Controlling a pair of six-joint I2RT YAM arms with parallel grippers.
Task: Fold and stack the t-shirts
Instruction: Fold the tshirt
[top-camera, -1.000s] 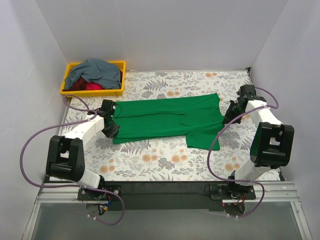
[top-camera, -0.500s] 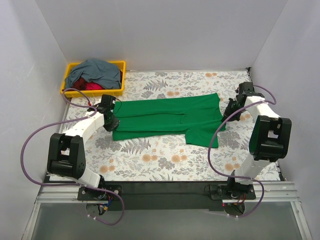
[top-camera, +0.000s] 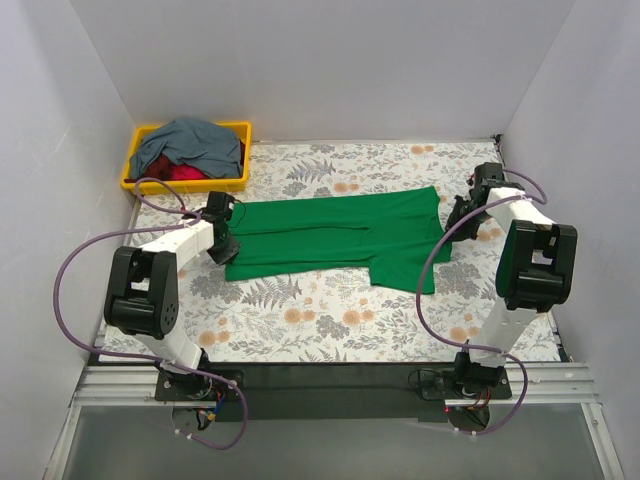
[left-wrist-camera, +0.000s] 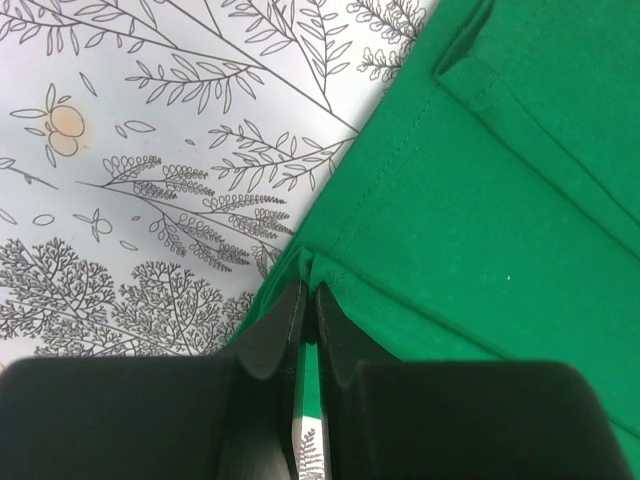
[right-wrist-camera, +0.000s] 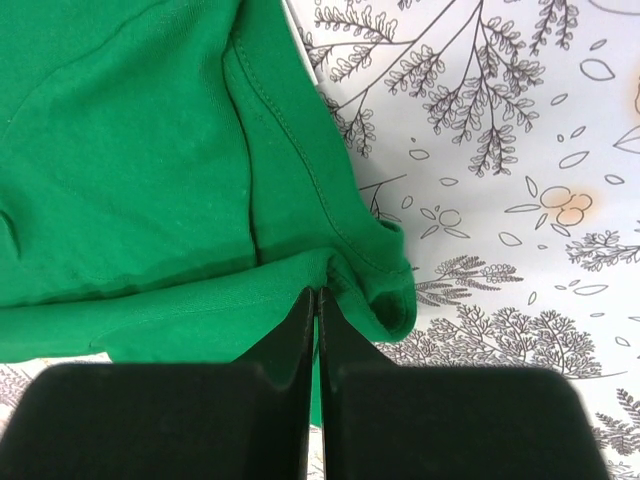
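1. Floral table covering (top-camera: 330, 310), white, printed with grey ferns, leafy sprigs and small orange flowers, spread flat over the work surface; same print close up in the left wrist view (left-wrist-camera: 150, 150) and the right wrist view (right-wrist-camera: 500, 150).
2. Yellow plastic bin (top-camera: 185, 186), rectangular, at the far left corner of the covering, near the back wall (top-camera: 320, 70) and the left wall (top-camera: 50, 150), long side parallel to the back wall.
3. Right wall (top-camera: 590, 150), plain white like the other two.
4. Black strip (top-camera: 330, 375) along the near edge.
5. Silver metal rail (top-camera: 560, 385) at the ends of that strip.
6. Grey panel (top-camera: 330, 450) at the very bottom.
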